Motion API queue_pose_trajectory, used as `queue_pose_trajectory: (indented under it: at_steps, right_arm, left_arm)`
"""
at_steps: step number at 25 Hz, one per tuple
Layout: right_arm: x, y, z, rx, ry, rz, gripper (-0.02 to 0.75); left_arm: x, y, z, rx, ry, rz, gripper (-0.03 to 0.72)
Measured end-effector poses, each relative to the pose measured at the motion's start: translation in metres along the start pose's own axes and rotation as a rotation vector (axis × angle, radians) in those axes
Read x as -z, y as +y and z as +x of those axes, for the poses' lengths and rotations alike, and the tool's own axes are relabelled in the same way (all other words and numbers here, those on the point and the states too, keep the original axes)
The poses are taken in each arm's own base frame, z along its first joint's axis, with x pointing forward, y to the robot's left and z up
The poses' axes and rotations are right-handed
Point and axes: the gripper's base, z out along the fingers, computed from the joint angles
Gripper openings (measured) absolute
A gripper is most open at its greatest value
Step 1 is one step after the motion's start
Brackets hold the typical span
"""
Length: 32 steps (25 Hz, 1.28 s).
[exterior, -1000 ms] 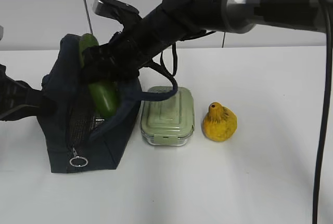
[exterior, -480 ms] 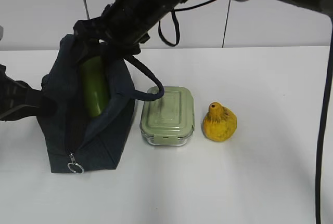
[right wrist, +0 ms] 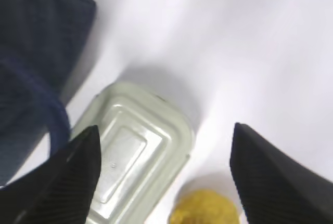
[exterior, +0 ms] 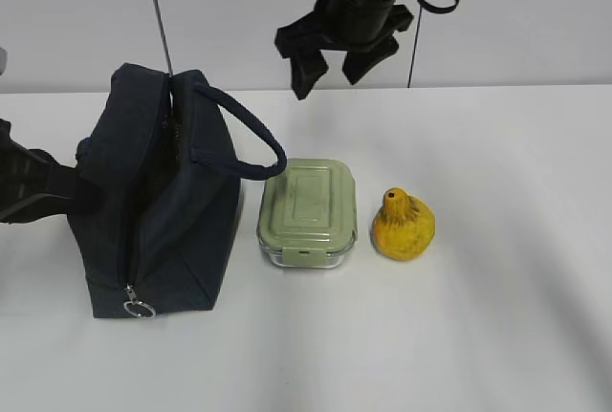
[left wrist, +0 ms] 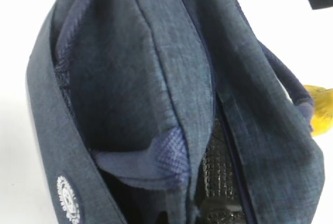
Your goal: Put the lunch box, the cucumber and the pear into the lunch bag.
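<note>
The right gripper [exterior: 332,63] hangs high over the table [exterior: 497,336], fingers spread, holding nothing; the lunch box [exterior: 308,211] stands between the lunch bag [exterior: 158,202] and the pear [exterior: 403,225]; the left gripper's fingers I cannot tell

Right tool [exterior: 333,66] hangs open above lunch box [exterior: 308,211], between lunch bag [exterior: 158,197] and pear [exterior: 403,225]

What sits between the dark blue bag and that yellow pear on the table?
The green-lidded lunch box sits between the lunch bag and the pear, clearest in the exterior view.
</note>
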Motion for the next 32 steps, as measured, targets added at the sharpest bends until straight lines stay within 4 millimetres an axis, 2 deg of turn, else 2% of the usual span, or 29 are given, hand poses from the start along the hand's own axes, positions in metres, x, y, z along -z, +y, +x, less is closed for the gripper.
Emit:
queue_pose_trajectory:
  at_steps: [5,10,14,25,32]
  right_arm:
    - [-0.005,-0.011,0.025,0.003,0.105,0.075,0.587]
    - [-0.009,-0.011,0.067,0.005,0.251,0.086,0.585]
    - [-0.019,-0.011,0.082,0.003,0.309,0.081,0.584]
    - [-0.028,-0.011,0.081,0.011,0.258,0.073,0.584]
    - [-0.062,-0.013,0.09,0.008,0.348,0.059,0.577]
  left_arm:
    - [0.0,0.0,0.0,-0.002,0.001,-0.001,-0.015]
    - [0.0,0.0,0.0,-0.003,0.001,-0.001,-0.015]
    - [0.0,0.0,0.0,-0.004,0.002,-0.001,-0.015]
    - [0.0,0.0,0.0,-0.004,0.002,-0.001,-0.015]
    - [0.0,0.0,0.0,-0.004,0.002,-0.001,-0.015]
